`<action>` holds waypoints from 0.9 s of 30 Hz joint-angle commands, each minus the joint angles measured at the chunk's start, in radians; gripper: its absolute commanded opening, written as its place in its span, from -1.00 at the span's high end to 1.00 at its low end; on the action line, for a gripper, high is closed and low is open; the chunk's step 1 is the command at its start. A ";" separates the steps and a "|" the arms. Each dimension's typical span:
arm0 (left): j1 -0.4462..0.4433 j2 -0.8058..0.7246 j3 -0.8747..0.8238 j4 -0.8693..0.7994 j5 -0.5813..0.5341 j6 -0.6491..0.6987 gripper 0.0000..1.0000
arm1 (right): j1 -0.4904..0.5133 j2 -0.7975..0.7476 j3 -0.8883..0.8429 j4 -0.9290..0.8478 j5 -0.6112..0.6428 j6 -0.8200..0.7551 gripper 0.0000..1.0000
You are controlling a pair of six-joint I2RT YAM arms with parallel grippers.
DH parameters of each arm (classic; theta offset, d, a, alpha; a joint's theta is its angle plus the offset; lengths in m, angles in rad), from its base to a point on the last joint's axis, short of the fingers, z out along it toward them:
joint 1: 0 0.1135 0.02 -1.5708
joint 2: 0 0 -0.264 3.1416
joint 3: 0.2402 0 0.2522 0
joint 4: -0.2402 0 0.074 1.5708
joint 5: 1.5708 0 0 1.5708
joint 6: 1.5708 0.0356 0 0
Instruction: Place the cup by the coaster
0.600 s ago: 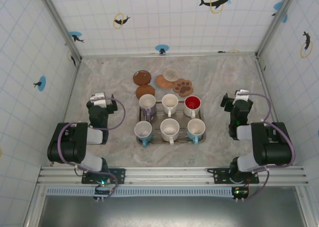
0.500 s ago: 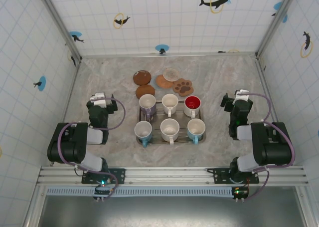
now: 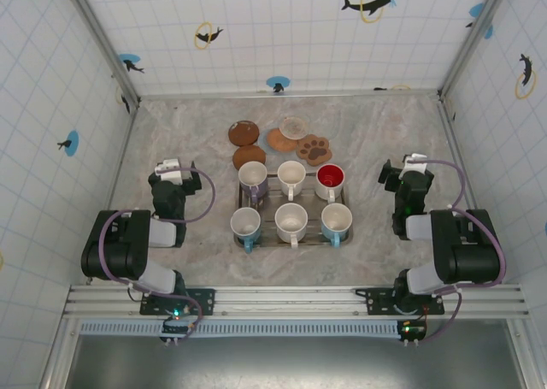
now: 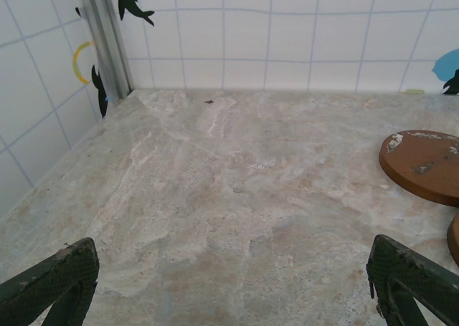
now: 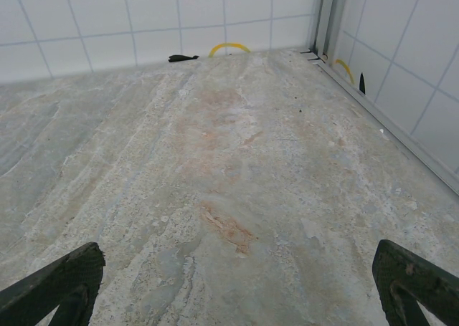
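Top view looks down from behind — wrist views skim the same table [image 3: 171,132], low, facing away

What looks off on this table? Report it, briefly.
Little does. A pale coaster lies partly on an orange coaster, beside a paw-shaped coaster. In the left wrist view a brown coaster shows pale scuffs on top. The six mugs stand upright on their tray.

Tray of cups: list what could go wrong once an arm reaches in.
The cups stand packed in the tray, so a grasp on one may knock its neighbour. The coasters crowd right behind the tray, some overlapping; a cup set down there could land on one or shove it.
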 commanded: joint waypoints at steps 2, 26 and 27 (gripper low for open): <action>0.004 -0.002 0.017 0.014 0.014 0.005 -0.95 | -0.005 0.002 0.026 0.037 -0.002 0.003 -0.97; 0.006 -0.072 0.082 -0.165 -0.085 -0.034 -0.95 | -0.005 -0.016 0.049 -0.013 0.001 0.003 -0.97; 0.006 -0.100 0.130 -0.274 -0.096 -0.036 -0.95 | -0.007 -0.026 0.067 -0.050 -0.001 0.003 -0.97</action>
